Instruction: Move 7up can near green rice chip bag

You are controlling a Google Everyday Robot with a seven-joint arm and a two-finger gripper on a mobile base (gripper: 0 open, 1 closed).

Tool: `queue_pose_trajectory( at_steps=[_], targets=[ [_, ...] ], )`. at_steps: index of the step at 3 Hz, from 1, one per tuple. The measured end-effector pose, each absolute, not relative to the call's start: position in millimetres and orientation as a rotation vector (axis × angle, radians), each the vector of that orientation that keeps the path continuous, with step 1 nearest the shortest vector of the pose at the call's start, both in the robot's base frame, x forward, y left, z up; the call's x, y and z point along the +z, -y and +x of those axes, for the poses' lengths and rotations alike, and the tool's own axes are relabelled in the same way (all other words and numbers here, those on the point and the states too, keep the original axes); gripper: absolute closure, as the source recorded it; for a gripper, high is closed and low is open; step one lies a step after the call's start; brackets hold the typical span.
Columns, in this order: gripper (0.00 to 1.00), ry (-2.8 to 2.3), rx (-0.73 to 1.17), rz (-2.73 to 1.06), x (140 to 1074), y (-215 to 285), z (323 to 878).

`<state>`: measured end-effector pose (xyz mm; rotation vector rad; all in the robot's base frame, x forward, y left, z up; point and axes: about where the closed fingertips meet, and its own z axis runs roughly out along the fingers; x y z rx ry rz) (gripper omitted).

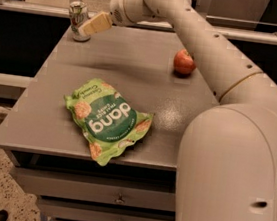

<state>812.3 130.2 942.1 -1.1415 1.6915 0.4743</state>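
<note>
The 7up can [78,19] stands upright at the far left corner of the grey table [42,116]. It is silver and green with a silver top. My gripper [92,25] reaches in from the right on the white arm, and its tan fingers [98,23] are right beside the can, at its right side. The green rice chip bag [106,119] lies flat near the table's front edge, well in front of the can, with "dang" on a dark green circle.
A red apple [184,63] sits at the far right of the table. My white arm [215,56] crosses above the table's right half, and its base fills the lower right. Drawers [117,199] are below the table front.
</note>
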Motion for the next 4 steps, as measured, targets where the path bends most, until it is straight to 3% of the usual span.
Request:
queue_pose_trajectory(
  at_steps=[2, 4],
  targets=[
    [0.00, -1.670, 0.608, -1.095, 926.9, -184.5, 832.7],
    [0.00, -1.718, 0.667, -1.008, 907.8, -207.6, 864.7]
  ],
)
